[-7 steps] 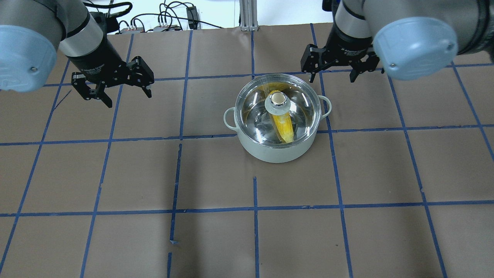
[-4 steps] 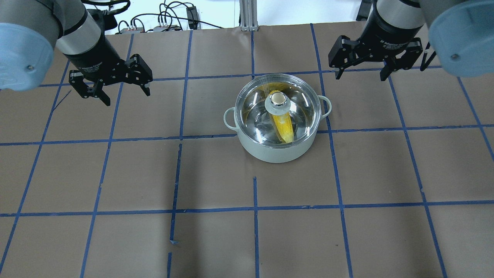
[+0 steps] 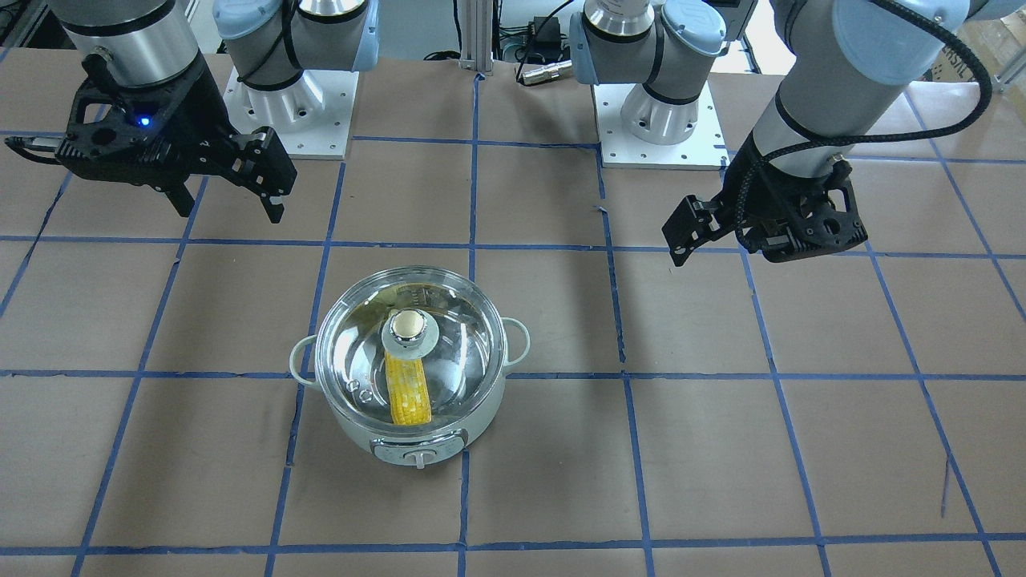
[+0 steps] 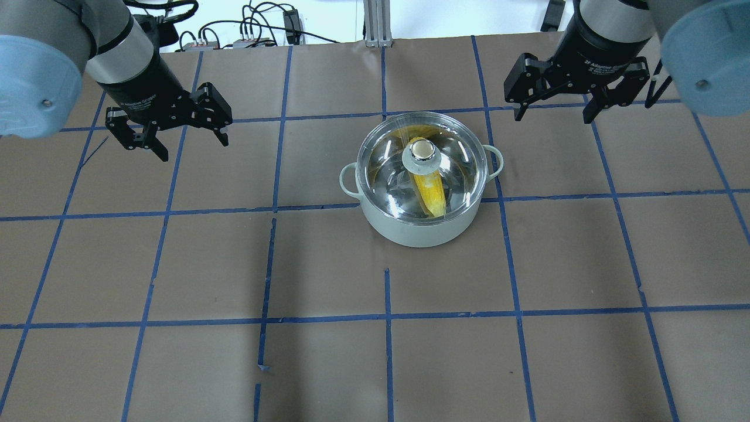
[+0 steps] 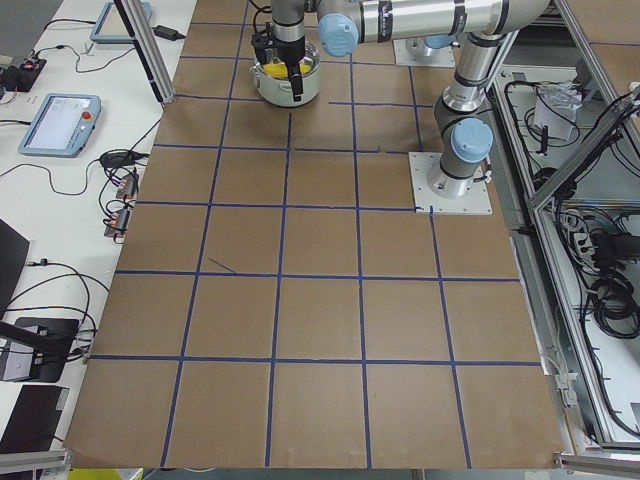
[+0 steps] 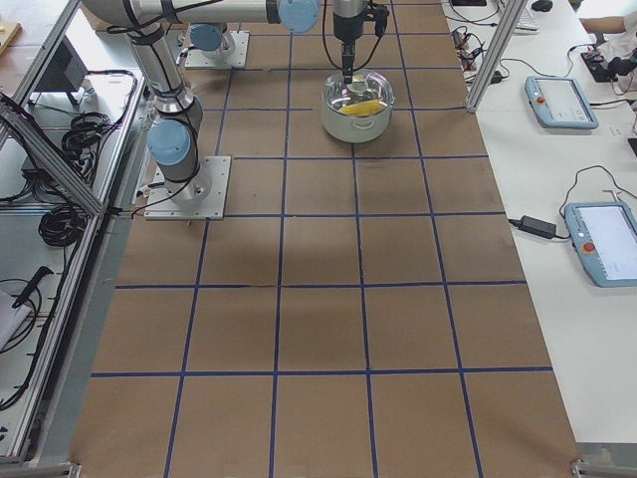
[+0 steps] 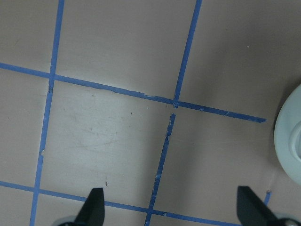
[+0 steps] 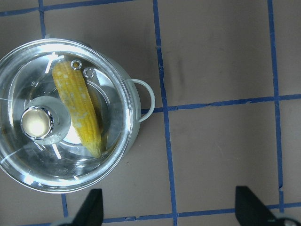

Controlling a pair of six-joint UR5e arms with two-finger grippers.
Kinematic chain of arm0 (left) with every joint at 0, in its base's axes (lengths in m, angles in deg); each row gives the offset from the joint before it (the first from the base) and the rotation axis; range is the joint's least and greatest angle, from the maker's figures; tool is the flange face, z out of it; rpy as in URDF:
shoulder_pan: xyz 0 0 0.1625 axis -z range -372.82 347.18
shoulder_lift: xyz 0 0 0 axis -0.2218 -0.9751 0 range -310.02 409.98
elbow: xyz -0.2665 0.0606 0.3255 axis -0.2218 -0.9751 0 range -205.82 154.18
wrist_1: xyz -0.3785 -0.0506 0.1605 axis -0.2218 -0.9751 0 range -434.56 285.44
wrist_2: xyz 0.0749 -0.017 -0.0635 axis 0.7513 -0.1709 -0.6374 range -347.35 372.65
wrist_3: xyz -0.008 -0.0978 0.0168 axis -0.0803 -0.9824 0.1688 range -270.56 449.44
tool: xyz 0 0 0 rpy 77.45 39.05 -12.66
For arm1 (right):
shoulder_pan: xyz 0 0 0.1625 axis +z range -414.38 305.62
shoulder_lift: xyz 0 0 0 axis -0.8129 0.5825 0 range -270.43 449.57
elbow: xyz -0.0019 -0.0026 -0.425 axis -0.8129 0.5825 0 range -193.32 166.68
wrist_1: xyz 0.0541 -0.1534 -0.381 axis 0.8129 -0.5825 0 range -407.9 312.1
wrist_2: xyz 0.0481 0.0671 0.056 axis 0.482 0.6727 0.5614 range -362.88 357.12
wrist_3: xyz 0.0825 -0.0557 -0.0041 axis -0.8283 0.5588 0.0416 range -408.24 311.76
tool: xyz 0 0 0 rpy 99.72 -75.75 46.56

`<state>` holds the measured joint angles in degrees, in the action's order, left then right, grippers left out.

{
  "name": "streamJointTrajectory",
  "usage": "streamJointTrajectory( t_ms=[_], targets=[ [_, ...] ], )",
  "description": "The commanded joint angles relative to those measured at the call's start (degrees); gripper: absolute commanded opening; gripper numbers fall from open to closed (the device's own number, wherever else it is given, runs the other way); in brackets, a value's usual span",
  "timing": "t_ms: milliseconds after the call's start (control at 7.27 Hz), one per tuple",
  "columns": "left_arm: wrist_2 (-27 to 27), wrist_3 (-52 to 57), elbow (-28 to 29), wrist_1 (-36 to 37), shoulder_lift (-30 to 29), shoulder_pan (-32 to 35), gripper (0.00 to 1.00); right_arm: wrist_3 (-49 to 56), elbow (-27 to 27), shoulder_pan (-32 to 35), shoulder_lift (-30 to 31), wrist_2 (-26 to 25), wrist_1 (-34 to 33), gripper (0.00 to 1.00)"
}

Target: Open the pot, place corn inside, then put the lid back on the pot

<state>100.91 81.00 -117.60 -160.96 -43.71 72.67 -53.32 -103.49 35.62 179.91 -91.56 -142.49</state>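
The pale mint-green pot [image 4: 410,231] stands at the table's middle with the clear glass lid [image 4: 457,158] seated on it. The yellow corn [image 4: 432,194] lies inside, seen through the glass, partly hidden under the gold-beige knob [image 4: 422,150]. In the front view the pot [image 3: 353,429] shows its dial panel, the lid [image 3: 465,353] and the corn [image 3: 407,394]. My left gripper [image 4: 194,147] is open and empty, far to the pot's left. My right gripper [image 4: 553,117] is open and empty, behind and right of the pot. The right wrist view shows the lid [image 8: 110,155] and the corn [image 8: 77,108].
The table is brown paper with a blue tape grid [image 4: 387,316]. The two arm bases [image 3: 288,120] [image 3: 665,120] stand at the robot's edge. Cables [image 4: 252,26] lie beyond the far edge. Tablets [image 6: 562,100] lie on a side bench.
My right gripper has moved to the right, away from the pot, still open. My left gripper has shifted only slightly. Pot, lid and corn have not moved.
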Motion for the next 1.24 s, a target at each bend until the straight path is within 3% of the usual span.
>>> streamJointTrajectory(
  t_ms=[0,1100],
  targets=[
    [-0.10,0.09,-0.16,0.00,0.00,-0.06,1.00,0.25,0.09,-0.17,-0.16,-0.35,3.77,1.00],
    [0.08,0.00,-0.16,0.09,0.00,-0.06,1.00,0.34,0.09,-0.17,0.10,-1.41,3.19,1.00]
  ],
)
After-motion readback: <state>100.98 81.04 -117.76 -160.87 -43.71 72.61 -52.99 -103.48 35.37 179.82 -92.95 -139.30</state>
